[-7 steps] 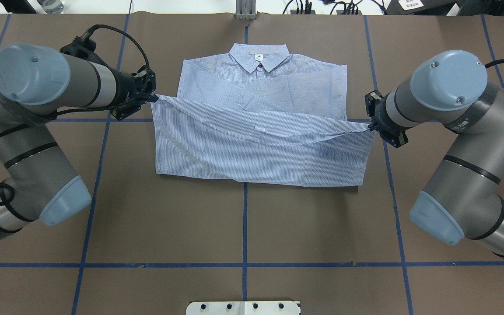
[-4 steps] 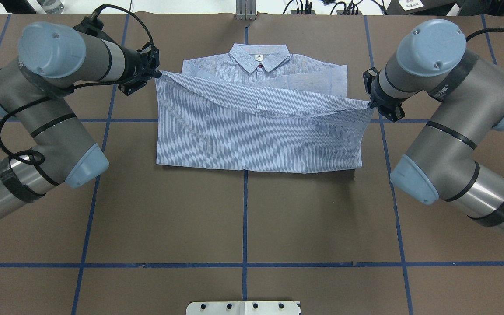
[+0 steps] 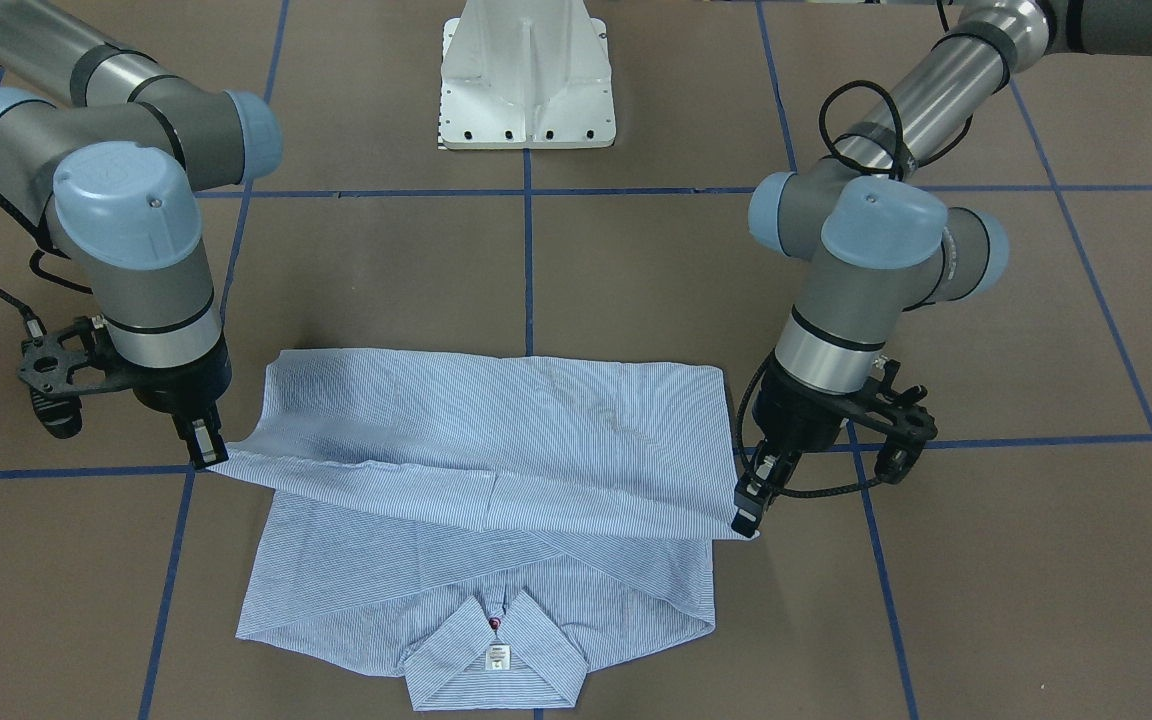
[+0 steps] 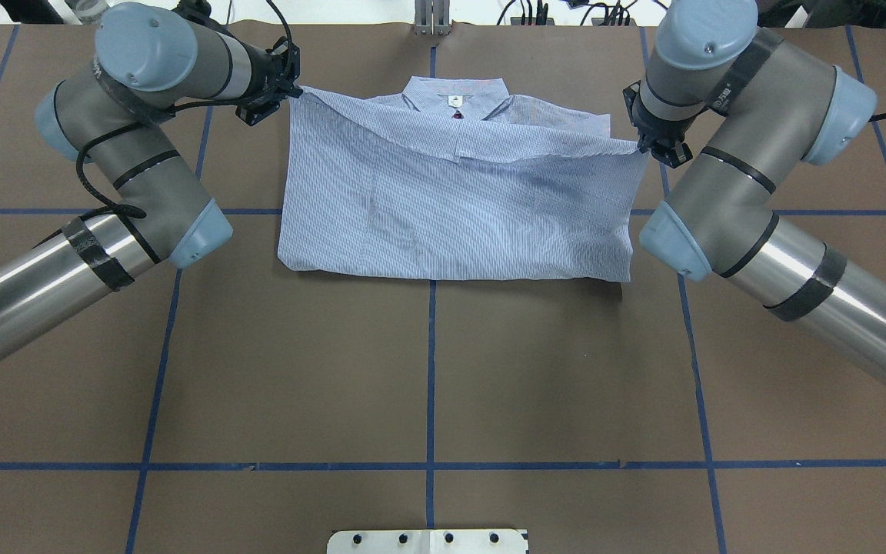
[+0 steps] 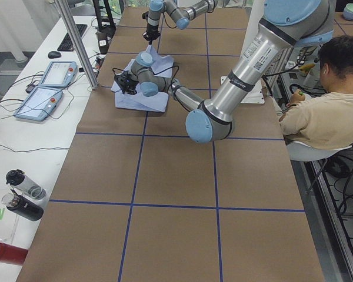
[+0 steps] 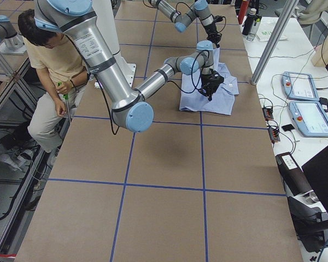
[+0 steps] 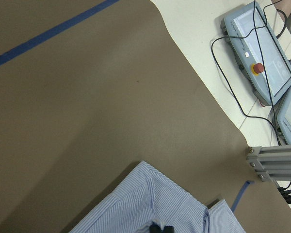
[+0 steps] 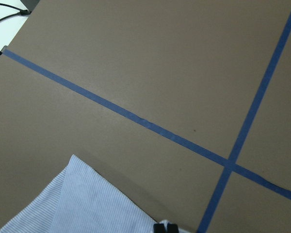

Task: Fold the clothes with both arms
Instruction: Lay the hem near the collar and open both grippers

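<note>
The light blue striped shirt (image 4: 451, 200) lies on the brown table, its lower half doubled over toward the collar (image 4: 454, 96). My left gripper (image 4: 289, 91) is shut on the left hem corner, held just above the shoulder. On the opposite side my right gripper (image 4: 645, 146) is shut on the right hem corner. In the front-facing view the left gripper (image 3: 744, 520) and right gripper (image 3: 204, 455) hold the raised hem over the shirt (image 3: 486, 430), with the collar (image 3: 496, 655) showing beyond. Striped cloth (image 7: 150, 208) (image 8: 82, 204) fills the bottom of each wrist view.
The white pedestal base (image 3: 526, 80) stands at the robot's side of the table. Blue tape lines (image 4: 431, 385) grid the brown cover. A seated person (image 5: 323, 111) is beside the table. Teach pendants (image 7: 262, 53) lie past the far edge by an aluminium post (image 4: 431, 15).
Both grippers have carried the hem farther from the robot toward the collar. The folded layer now covers most of the shirt's chest, and both arms have stretched forward.
</note>
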